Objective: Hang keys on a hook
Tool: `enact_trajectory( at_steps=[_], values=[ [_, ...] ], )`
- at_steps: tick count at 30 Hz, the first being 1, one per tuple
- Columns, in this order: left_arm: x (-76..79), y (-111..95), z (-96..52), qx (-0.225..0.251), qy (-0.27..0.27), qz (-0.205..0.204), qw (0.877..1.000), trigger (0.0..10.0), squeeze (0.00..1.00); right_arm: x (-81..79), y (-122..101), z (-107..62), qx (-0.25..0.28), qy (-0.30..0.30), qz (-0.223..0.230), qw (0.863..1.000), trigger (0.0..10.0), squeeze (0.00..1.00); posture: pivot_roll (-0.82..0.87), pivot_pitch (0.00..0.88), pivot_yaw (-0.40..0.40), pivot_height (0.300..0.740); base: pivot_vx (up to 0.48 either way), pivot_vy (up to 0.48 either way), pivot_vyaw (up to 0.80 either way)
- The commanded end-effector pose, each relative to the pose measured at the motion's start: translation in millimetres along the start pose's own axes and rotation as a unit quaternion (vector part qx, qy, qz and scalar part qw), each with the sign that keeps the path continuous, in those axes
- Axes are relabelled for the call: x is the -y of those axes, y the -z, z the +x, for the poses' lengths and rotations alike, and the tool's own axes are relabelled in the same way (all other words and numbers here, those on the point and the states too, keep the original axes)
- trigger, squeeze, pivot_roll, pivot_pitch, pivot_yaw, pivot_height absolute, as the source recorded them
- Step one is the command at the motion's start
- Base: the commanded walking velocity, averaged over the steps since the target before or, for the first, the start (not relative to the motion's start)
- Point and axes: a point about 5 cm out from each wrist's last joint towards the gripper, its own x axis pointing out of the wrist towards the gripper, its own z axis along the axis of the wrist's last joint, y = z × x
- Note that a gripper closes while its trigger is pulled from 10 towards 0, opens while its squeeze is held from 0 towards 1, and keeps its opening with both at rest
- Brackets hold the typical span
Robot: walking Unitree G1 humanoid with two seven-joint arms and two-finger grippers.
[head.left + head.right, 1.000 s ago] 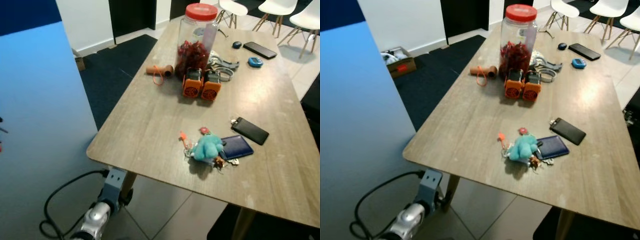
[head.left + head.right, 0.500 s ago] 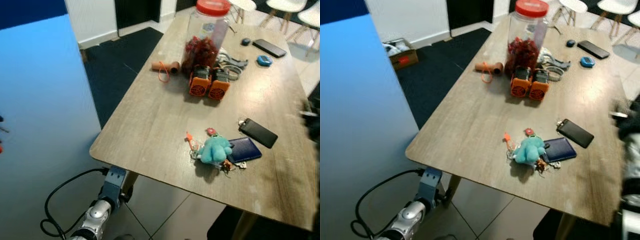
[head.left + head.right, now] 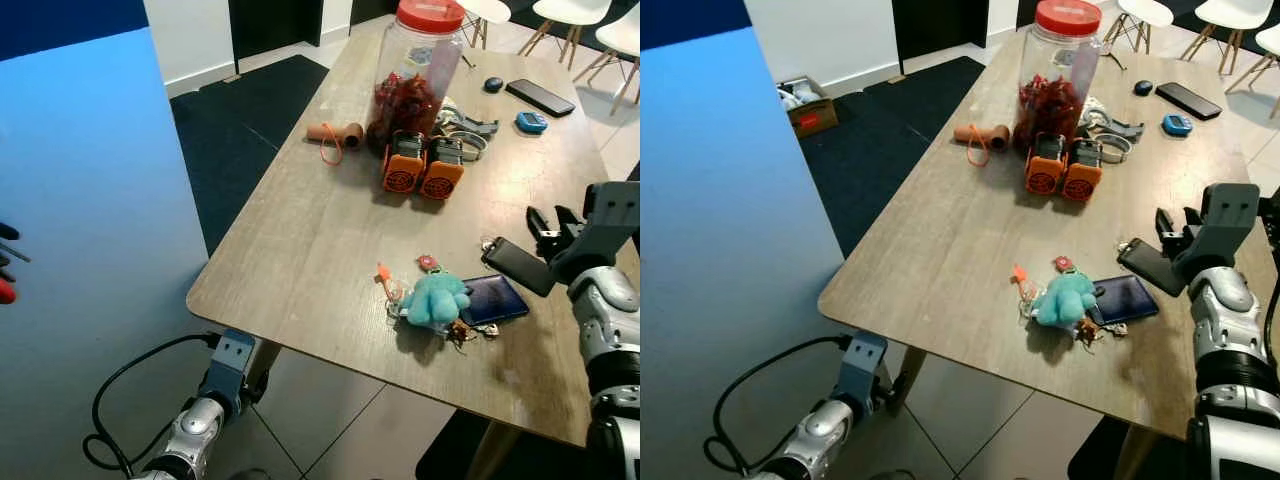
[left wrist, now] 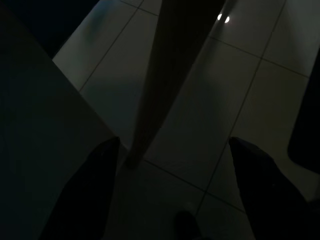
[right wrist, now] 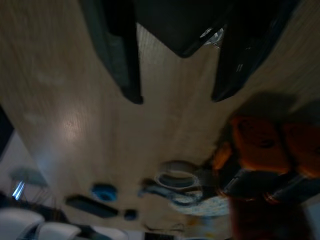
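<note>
Right gripper (image 3: 1176, 222) is up over the worktop's (image 3: 300, 240) right side, fingers spread wide apart with nothing between them, poised just above the black phone (image 3: 1148, 267). The right wrist view looks down past both black fingers (image 5: 119, 55) at the phone's corner and on toward the far clutter, blurred.

Just beside that phone, toward the near edge, lies a dark blue wallet (image 3: 492, 298), and touching it is the teal plush (image 3: 434, 298) with the keys (image 3: 466, 330) bunched at its near side on the worktop; a small orange tag (image 3: 383, 274) sits at the plush's other side.

Farther back, two orange-and-black units (image 3: 422, 165) stand side by side against a big clear jar (image 3: 417, 62) with a red lid. A brown tube (image 3: 335, 133) lies to their left. Beyond, a second phone (image 3: 539, 96) and a small blue disc (image 3: 531, 122).

Left gripper (image 4: 175, 185) hangs low below the worktop's edge in the shade, fingers apart and empty over the tiled floor (image 4: 250, 75).
</note>
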Motion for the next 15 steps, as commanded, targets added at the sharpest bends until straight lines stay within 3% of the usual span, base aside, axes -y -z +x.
enact_trajectory(
  at_steps=[1, 2, 3, 5, 6, 15],
  values=[
    [2.1, -3.7, 1.2, 0.011, 0.005, 0.001, 1.000, 10.0, 0.00, 2.6, 6.0, 0.0, -0.014, 0.022, 0.016, 1.000, 10.0, 1.00, 0.04, 0.071, -0.016, 0.740, 0.000, 0.000, 0.00],
    [2.1, -5.3, 1.7, 0.014, 0.005, 0.002, 1.000, 10.0, 0.00, 3.4, 6.7, 0.5, -0.017, 0.028, 0.021, 0.999, 10.0, 1.00, 0.04, 0.081, -0.018, 0.740, 0.000, 0.000, 0.00],
    [2.0, -7.3, 2.3, 0.019, 0.005, 0.003, 1.000, 10.0, 0.00, 5.2, 7.5, 1.2, -0.022, 0.040, 0.023, 0.999, 10.0, 0.94, 0.05, 0.088, -0.019, 0.740, 0.000, 0.000, 0.00],
    [1.9, -8.5, 2.6, 0.021, 0.005, 0.003, 1.000, 10.0, 0.00, 6.3, 7.9, 1.7, -0.025, 0.048, 0.023, 0.998, 10.0, 0.94, 0.05, 0.091, -0.019, 0.740, 0.000, 0.000, 0.00],
    [2.2, -11.1, 2.9, 0.030, 0.007, 0.002, 1.000, 10.0, 0.00, 7.1, 7.7, 3.1, -0.028, 0.057, 0.033, 0.997, 10.0, 0.00, 0.05, 0.098, -0.021, 0.740, 0.000, 0.000, 0.00],
    [8.6, -15.6, 1.0, 0.058, 0.043, 0.033, 0.997, 10.0, 0.00, 4.5, 4.1, 9.7, -0.030, 0.069, 0.054, 0.996, 10.0, 0.00, 0.07, 0.146, -0.023, 0.740, 0.000, 0.000, 0.00]
  ],
)
